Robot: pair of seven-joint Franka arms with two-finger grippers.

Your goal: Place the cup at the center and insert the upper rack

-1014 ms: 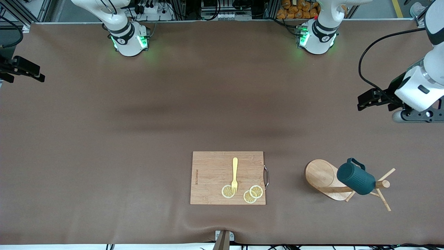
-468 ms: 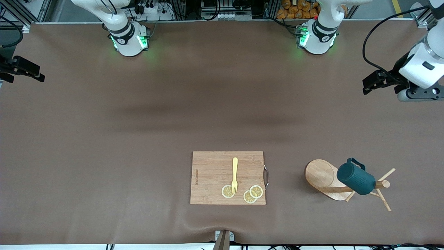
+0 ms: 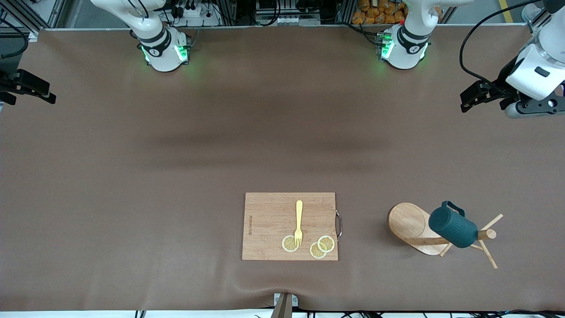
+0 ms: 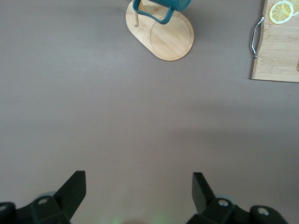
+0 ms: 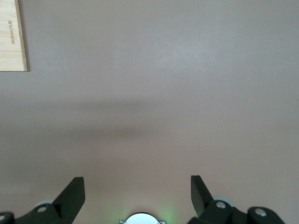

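A dark teal ribbed cup (image 3: 453,227) is hanging on a wooden cup rack (image 3: 415,227), mouth toward the rack's post and handle pointing up and away from the front camera; its long axis is lying tilted along the peg that carries it. The rack is standing near the front edge of the desk (image 3: 176,176), toward the left arm's end. Whether this peg counts as the upper rack of the task, the views are not settling. Beside the rack, toward the middle of the desk, a bamboo cutting board (image 3: 269,221) is carrying a yellow fork (image 3: 299,223) and three lemon slices (image 3: 315,245). The left gripper (image 3: 468,95) is hovering high over the desk's edge at the left arm's end, fingers spread wide around nothing, as its wrist view is showing (image 4: 138,189); the cup is sitting well apart from it, toward the front camera. The right gripper (image 5: 135,191) is waiting over bare desk at the right arm's end, also spread wide and empty, with only a corner of the board in its wrist view. The left arm is plainly the nearer one to the cup, so any reach for it is looking like that arm's work.
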